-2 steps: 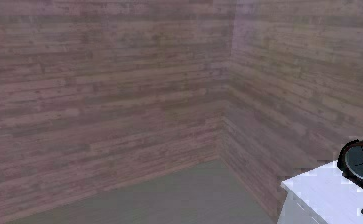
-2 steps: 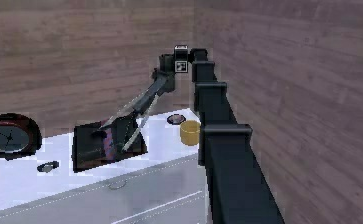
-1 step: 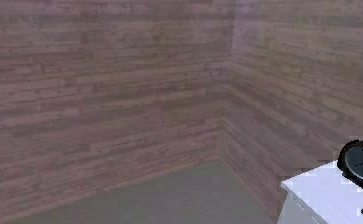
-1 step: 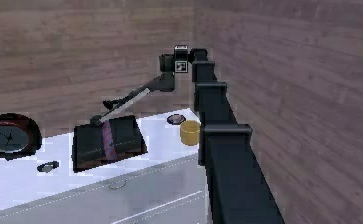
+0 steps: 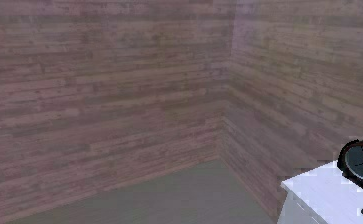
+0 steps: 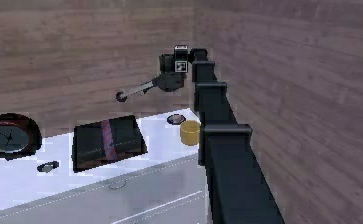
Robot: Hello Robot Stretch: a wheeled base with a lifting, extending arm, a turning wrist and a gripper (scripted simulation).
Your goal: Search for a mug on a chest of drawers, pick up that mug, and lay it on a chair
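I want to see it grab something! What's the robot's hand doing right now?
Dark two-finger gripper: holds nothing, with only wooden wall behind its far end; open or closed cannot be told.

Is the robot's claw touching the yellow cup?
Apart. The arm side view shows the gripper up against the wall, with a clear gap down to the yellow cup.
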